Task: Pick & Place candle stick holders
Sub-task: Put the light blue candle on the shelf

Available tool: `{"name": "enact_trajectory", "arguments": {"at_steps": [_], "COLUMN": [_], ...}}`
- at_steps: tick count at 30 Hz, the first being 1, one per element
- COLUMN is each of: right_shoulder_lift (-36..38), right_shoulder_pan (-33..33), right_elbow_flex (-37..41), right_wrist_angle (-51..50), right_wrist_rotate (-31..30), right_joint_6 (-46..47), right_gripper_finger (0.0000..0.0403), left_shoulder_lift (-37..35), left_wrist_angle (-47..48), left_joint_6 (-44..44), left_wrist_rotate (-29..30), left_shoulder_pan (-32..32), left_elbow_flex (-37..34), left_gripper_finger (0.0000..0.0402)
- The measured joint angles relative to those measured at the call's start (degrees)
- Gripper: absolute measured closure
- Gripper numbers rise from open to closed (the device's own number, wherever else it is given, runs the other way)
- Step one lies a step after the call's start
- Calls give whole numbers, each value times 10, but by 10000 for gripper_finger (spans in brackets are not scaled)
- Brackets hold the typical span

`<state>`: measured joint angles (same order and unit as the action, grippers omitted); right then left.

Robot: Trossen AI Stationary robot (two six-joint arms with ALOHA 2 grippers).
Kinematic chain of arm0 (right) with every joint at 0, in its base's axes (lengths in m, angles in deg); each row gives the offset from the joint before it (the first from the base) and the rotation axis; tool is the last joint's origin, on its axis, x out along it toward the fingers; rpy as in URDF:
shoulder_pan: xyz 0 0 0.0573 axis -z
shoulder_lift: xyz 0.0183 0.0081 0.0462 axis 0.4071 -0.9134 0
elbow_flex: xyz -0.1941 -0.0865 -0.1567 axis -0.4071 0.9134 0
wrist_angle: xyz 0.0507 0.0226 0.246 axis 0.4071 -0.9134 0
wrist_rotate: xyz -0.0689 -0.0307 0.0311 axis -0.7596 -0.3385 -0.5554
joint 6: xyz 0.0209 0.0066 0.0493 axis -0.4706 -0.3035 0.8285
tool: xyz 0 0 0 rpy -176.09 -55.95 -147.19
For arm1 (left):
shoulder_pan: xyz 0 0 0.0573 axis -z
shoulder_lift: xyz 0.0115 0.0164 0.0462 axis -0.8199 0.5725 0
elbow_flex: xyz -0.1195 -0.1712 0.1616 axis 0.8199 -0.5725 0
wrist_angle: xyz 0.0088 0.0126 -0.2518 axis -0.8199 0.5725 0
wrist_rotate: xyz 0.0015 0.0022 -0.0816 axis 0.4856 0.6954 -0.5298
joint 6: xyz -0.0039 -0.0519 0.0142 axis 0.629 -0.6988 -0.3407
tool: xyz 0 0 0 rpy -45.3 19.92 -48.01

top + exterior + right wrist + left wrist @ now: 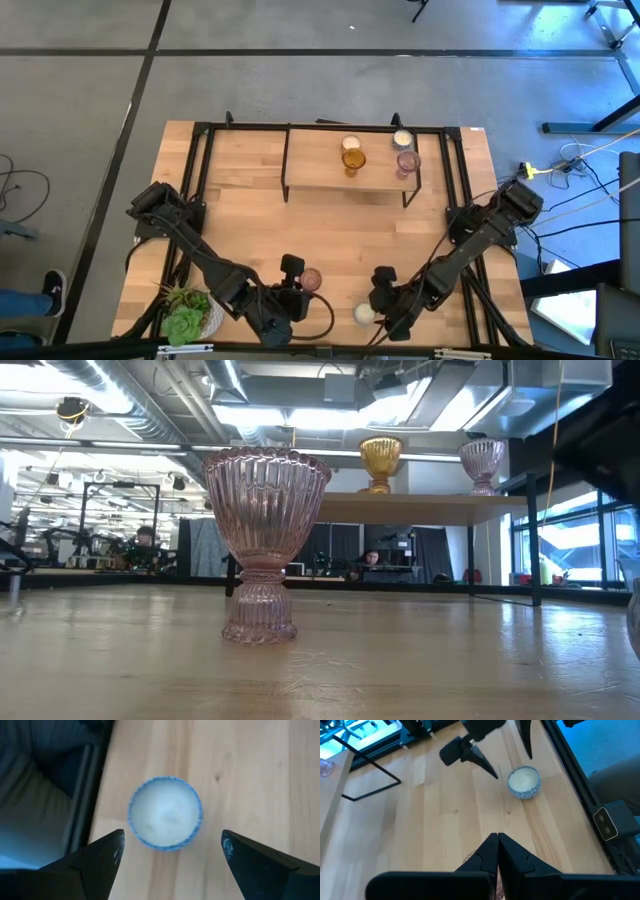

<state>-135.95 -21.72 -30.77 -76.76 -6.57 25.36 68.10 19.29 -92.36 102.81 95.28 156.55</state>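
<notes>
A whitish-cream holder (165,813) stands upright on the table near the front edge (364,313). My right gripper (172,840) hangs over it, open, pointing down, one finger on either side and apart from it. A pinkish-purple holder (262,540) stands on its foot on the table (311,280). My left gripper (497,845) is shut and empty beside it (298,292). Several more holders stand on the raised shelf (320,175): two cream (352,144) (402,139), an amber one (353,160) and a pink one (407,160).
A leafy green plant in a white pot (188,315) stands at the table's near left corner. A black frame (200,180) runs along the table's sides. The shelf stands on thin black legs (286,185). Bare wood lies between the shelf and the grippers.
</notes>
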Motion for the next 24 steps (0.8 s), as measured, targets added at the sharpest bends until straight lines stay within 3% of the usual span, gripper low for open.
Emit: {"name": "enact_trajectory", "arguments": {"at_steps": [8,24], "right_shoulder_lift": [-40,-102], "right_shoulder_pan": [1,11], "right_elbow_flex": [0,-8], "right_wrist_angle": [52,121], "right_wrist_rotate": [1,-50], "right_joint_6": [-14,50], "right_gripper_finger": [65,65], "left_shoulder_lift": [0,0], "left_wrist_angle": [-2,-8], "left_joint_6": [-20,-78], "left_wrist_rotate": [-2,37], "left_shoulder_pan": [5,102], "left_elbow_flex": [0,0], "left_gripper_finger": [400,399]}}
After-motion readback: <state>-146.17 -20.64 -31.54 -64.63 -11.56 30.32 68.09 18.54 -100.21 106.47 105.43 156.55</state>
